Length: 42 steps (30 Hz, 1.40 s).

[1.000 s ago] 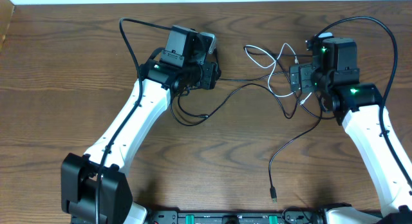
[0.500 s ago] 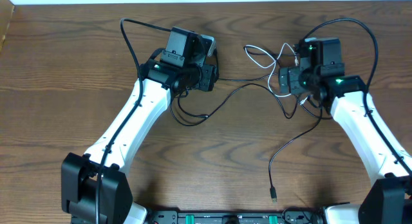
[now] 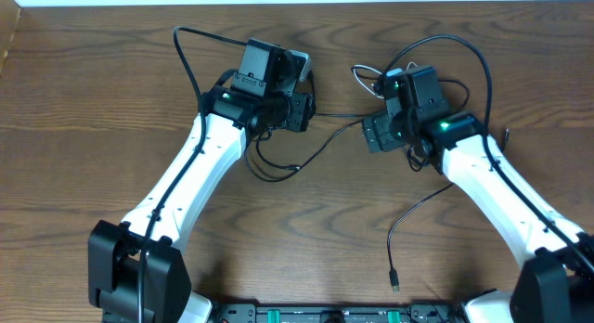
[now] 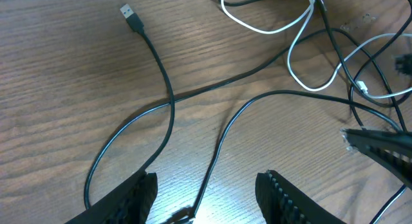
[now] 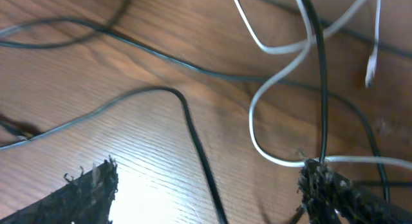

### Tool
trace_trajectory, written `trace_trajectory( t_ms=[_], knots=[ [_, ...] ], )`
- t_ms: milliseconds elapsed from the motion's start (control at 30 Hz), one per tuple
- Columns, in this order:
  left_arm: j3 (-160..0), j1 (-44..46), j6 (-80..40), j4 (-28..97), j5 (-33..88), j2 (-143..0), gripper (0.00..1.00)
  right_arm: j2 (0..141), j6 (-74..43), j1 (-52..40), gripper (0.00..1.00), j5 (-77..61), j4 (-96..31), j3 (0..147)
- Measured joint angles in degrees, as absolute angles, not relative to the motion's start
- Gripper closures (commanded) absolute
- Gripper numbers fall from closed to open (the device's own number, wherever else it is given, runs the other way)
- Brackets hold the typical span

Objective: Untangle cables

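Cables (image 4: 171, 103) lie knotted toward 1 o'clock on the surface (image 3: 111, 72). Right claw (image 5: 206, 172) wide, white cable (image 5: 273, 51) at its 3 o'clock finger (image 5: 335, 192); left claw (image 4: 207, 179) half wide, black cable (image 4: 219, 145) between fingers (image 4: 138, 195). Pinch only the black cable, lift slowly.

1. Bench (image 3: 83, 174) bare left of the left arm (image 3: 190, 170)
2. Black cables (image 4: 171, 103) and white cable (image 4: 264, 31) cross the gap to the right arm (image 3: 501, 188)
3. A cable plug (image 3: 395, 284) lies front centre
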State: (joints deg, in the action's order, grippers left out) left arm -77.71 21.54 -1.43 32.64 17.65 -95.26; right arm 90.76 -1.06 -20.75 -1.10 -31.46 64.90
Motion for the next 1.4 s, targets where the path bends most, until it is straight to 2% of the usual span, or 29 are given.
trace_trajectory(
  t_ms=[167, 233, 300, 333, 367, 400, 933, 1400],
  knots=[
    [-77.71, 21.54, -1.43, 32.64, 17.63, -95.26, 0.45, 94.39, -1.06, -20.71, 0.16, -0.32, -33.06, 64.9],
    [-77.71, 21.54, -1.41, 32.64, 17.65, -95.26, 0.46, 95.31, -1.06, -20.71, 0.28, -0.21, -33.21, 64.9],
    [-77.71, 21.54, -1.41, 32.64, 17.63, -95.26, 0.46, 95.64, -0.95, -20.71, 0.52, -0.19, -33.12, 64.9],
    [-77.71, 21.54, -1.39, 32.64, 17.65, -95.26, 0.46, 95.64, -1.08, -20.71, 0.68, -0.16, -32.97, 64.9],
    [-77.71, 21.54, -1.39, 32.67, 17.65, -95.26, 0.45, 95.64, -1.06, -20.71, 0.89, -0.16, -32.71, 64.9],
    [-77.71, 21.54, -1.39, 32.64, 17.65, -95.26, 0.45, 95.64, -1.1, -20.71, 0.99, -0.14, -32.36, 64.9],
    [-77.71, 21.54, -1.28, 32.62, 17.65, -95.26, 0.45, 93.01, -1.96, -20.71, 0.99, 5.06, -23.9, 67.29],
    [-77.71, 21.54, -1.26, 32.6, 17.63, -95.26, 0.45, 81.67, -0.38, -15.92, 0.99, 10.87, -24.53, 95.26]
  ],
)
